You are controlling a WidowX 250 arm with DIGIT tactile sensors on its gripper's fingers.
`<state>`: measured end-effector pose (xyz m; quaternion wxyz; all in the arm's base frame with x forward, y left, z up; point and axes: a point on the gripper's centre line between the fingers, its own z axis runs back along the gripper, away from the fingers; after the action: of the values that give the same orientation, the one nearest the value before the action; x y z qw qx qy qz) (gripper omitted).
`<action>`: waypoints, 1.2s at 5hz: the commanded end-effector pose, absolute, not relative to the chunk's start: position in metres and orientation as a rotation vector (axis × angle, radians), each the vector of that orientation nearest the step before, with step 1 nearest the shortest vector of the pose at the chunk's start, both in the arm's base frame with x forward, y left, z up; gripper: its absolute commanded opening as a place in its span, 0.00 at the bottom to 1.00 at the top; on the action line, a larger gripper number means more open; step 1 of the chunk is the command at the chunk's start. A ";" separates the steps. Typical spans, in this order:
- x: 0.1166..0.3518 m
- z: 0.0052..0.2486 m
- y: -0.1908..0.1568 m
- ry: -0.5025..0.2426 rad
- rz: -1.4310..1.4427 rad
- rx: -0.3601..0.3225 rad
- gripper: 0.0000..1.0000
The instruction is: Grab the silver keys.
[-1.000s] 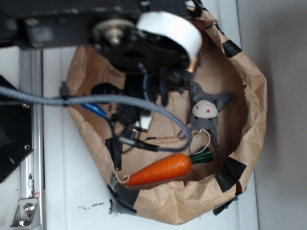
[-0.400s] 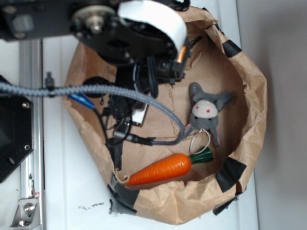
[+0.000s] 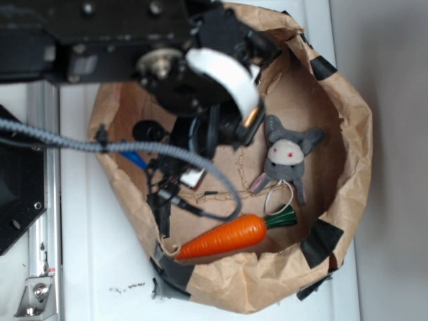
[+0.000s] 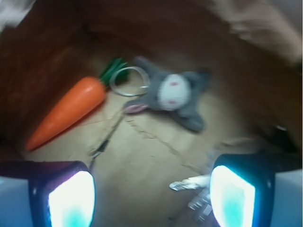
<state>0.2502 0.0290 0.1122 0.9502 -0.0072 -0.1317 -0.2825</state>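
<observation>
The silver keys (image 4: 194, 182) lie on the brown paper floor, just inside my right finger (image 4: 232, 196) and touching nothing else. My gripper (image 4: 151, 194) is open, its jaws wide apart with the keys on the paper between them. In the exterior view the keys (image 3: 192, 177) are mostly hidden beneath the arm, towards the back of the bag. The gripper (image 3: 148, 188) is mostly hidden there by the arm and cables; one blue finger (image 3: 134, 159) shows.
The brown paper bag (image 3: 354, 134) walls the space on all sides. An orange carrot (image 3: 224, 239) lies at the front. A grey plush bunny (image 3: 287, 155) with a white loop (image 3: 279, 197) lies to the right. A grey cable (image 3: 67, 142) crosses the left.
The arm's upper links and white wrist band have swung down and right over the bag. The keys, carrot and bunny lie where they were.
</observation>
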 end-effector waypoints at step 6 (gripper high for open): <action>0.279 0.105 0.100 -0.183 -0.744 0.192 1.00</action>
<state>0.2775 0.0943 0.0848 0.9222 0.0676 -0.0633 -0.3755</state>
